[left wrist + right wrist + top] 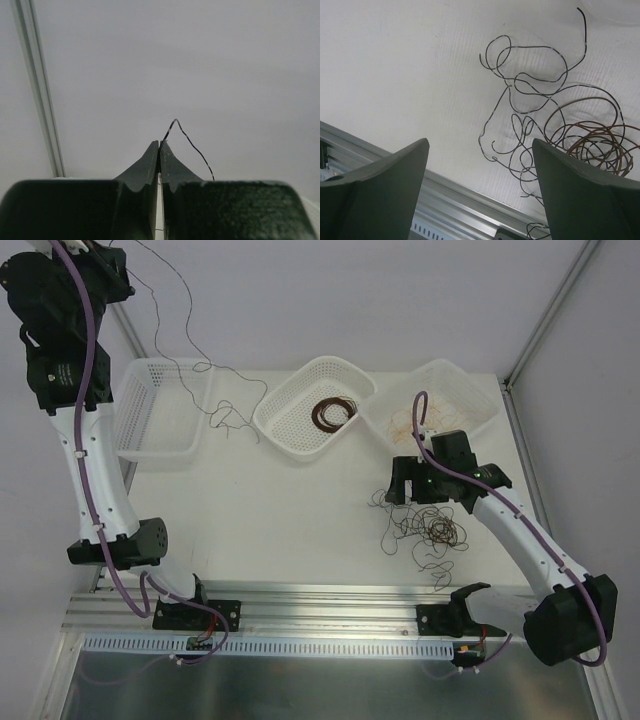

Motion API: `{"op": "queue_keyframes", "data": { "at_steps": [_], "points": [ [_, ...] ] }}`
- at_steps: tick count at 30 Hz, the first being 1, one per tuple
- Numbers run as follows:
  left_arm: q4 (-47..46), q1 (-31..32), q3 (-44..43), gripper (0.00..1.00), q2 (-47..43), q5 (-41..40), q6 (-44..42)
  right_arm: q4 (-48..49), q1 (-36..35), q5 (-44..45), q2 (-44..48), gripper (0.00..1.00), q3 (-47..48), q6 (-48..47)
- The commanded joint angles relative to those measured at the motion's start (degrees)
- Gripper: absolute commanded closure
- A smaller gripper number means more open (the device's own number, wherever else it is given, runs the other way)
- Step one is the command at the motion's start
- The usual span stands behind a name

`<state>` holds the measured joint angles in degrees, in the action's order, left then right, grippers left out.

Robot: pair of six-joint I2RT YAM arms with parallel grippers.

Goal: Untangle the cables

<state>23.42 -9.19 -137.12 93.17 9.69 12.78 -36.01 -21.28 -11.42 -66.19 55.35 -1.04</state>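
A white table (300, 500) stands against pale grey walls, with an aluminium rail (330, 600) along its near edge and three white mesh baskets across the far side. The left basket (135, 430) sits by the raised left arm. The middle basket (285, 425) holds a dark brown coil (333, 412), and the right basket (470, 390) holds faint tan-orange cables (400, 425). The left gripper (159, 146) is held high against the wall at the far left, its jaws pressed together on a thin black cable (192, 145). That cable (205, 365) hangs down past the left basket and trails in kinks onto the table between it and the middle one. The right gripper (480, 142) hovers low over the table with its jaws spread wide and nothing gripped. Under it lies the tangle of cables (580, 135), black loops and brown rings knotted together near the rail, before the right basket (425, 530).
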Motion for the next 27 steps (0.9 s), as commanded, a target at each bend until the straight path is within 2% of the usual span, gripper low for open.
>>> {"op": "queue_keyframes", "data": {
  "at_steps": [1, 9, 22, 25, 27],
  "points": [
    [-6.19, -1.35, -2.28, 1.00, -0.36, -3.89, -3.72, 0.24, -0.43, -0.44, -0.25, 0.11, 1.24, -1.77],
    [-6.63, -5.13, 1.06, 1.00, 0.62, -7.85, -7.32, -0.11, -0.34, -0.44, -2.18, 0.11, 2.48, -2.92],
    [-7.34, -8.47, 24.51, 1.00, 3.07, -16.28, -9.09, 0.15, -0.34, -2.03, -4.65, 0.11, 2.39, -3.18],
    [-7.42, -8.74, 28.73, 0.92, 4.65, -15.93, -7.86, -0.37, -0.34, -1.77, -4.65, 0.11, 2.04, -3.36],
    [-7.34, -8.83, 30.41, 0.83, 5.18, -15.76, -6.98, -0.64, -0.43, -1.76, -4.38, 0.11, 1.69, -3.36]
  ]
}}
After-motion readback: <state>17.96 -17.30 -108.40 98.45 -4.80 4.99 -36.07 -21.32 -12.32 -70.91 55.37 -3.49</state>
